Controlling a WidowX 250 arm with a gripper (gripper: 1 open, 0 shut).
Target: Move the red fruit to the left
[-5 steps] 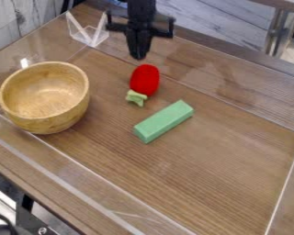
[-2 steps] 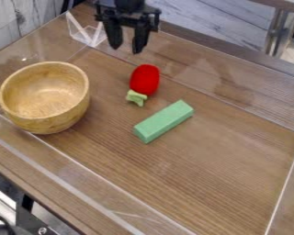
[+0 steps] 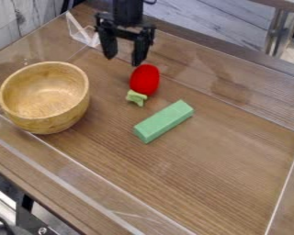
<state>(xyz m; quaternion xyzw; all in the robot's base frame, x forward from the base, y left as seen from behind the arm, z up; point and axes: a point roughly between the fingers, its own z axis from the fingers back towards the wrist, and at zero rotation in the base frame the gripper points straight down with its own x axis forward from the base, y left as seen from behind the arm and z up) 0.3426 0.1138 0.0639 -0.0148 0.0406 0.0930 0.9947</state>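
The red fruit (image 3: 143,80), a small bright red strawberry with a light green leafy end pointing toward me, lies on the wooden table (image 3: 211,174) near its middle. My gripper (image 3: 124,52) hangs above and just behind-left of the fruit, its two dark fingers spread apart with nothing between them. It is not touching the strawberry.
A wooden bowl (image 3: 43,95) sits at the left. A green rectangular block (image 3: 163,120) lies just in front of the strawberry. A clear plastic stand (image 3: 84,30) is at the back left. Low clear walls edge the table.
My gripper went from shut to wide open and shifted left, from right above the strawberry to behind-left of it. The strawberry, block and bowl stayed put.
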